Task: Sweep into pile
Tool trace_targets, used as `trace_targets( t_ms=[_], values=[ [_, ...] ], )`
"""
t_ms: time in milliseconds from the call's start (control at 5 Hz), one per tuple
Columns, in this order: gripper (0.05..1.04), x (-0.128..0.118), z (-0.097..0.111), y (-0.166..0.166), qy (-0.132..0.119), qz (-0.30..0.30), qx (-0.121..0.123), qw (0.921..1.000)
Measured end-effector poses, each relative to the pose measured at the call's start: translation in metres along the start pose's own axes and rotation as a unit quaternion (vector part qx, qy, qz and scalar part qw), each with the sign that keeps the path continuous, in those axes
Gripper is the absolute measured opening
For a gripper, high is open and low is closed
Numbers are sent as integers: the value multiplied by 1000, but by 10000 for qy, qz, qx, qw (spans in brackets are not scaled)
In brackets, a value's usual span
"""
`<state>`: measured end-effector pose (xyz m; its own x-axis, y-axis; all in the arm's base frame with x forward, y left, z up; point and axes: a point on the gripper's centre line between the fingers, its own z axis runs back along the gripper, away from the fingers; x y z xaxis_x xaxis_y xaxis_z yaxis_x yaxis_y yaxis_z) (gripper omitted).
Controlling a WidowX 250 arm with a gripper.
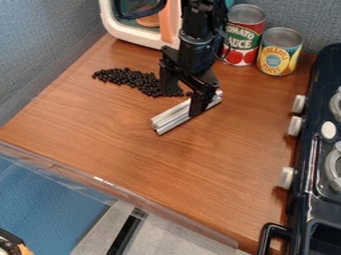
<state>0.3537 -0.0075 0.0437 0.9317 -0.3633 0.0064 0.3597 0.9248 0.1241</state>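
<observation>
My pincer (182, 105) hangs far of centre, spread, one finger by the beans, the other against the silver bar's near side. At far left my black beans (126, 77) lie strung out on the wooden table (133, 149). Behind them a white toy oven (133, 35) blocks me; the bar (174, 119) slants below me; right, a red can (243, 30), a yellow can (278, 55), then the dark stove (311, 149) hem me in.

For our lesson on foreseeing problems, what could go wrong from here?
The gripper has its fingers apart at the silver bar, so the bar might slip or twist if pushed. One finger is down by the black pellets and could scatter them. The pellets look small and roundish, so some may roll past the bar's ends.
</observation>
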Motion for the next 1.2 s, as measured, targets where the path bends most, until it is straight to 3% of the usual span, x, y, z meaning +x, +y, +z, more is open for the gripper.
trace_targets(
  t_ms=[400, 600, 1000, 1200],
  values=[
    [1001, 2, -5, 1, 47, 55, -1, 10000],
    [950, 2, -10, 0, 87, 69, 12, 9999],
    [370, 3, -17, -3, 123, 130, 97, 9998],
    [396, 4, -16, -4, 125, 149, 148, 9997]
  ],
)
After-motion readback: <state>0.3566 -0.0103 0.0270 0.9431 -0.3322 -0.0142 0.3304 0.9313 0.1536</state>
